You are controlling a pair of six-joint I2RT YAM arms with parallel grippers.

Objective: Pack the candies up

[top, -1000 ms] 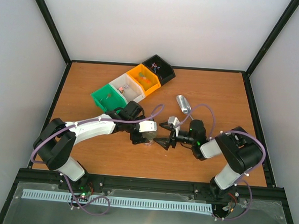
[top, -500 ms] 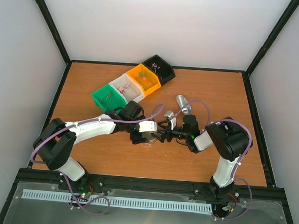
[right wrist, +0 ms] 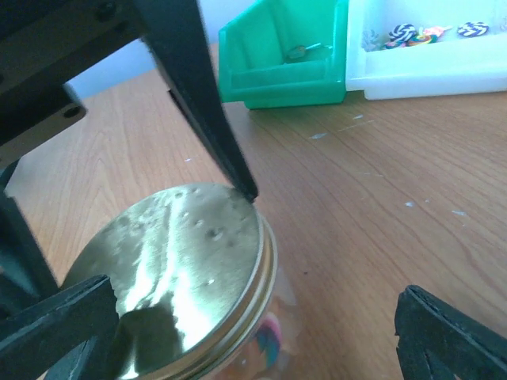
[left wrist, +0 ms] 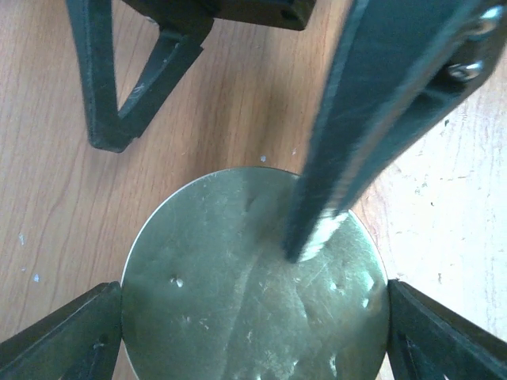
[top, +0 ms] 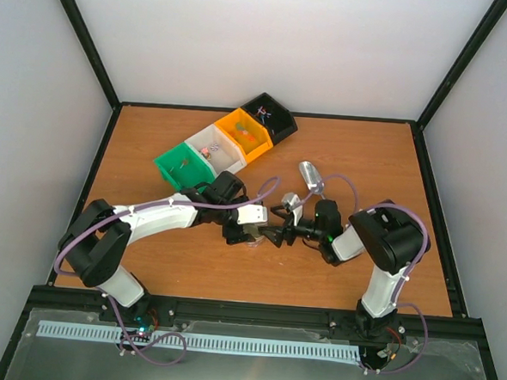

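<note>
A glass jar with a round gold lid (left wrist: 253, 293) stands mid-table (top: 252, 235). Candies show through its glass (right wrist: 268, 342). More candies lie in the white bin (right wrist: 418, 33). My left gripper (left wrist: 253, 321) is shut on the lid, one finger against each side. My right gripper (right wrist: 253, 324) is open wide at the jar from the right. Its left finger (right wrist: 55, 324) overlaps the lid (right wrist: 186, 269) and its right finger (right wrist: 451, 332) stands clear of it. One of its fingertips (left wrist: 310, 241) rests over the lid top.
Green (top: 177, 165), white (top: 215, 146), orange (top: 247, 134) and black (top: 271, 118) bins stand in a diagonal row at the back. A shiny metal scoop (top: 310, 176) lies behind the right arm. Both grippers (top: 264, 234) crowd the jar.
My right gripper has come down a little at the jar, with the forearm swinging in. The left gripper and the jar have stayed put.
</note>
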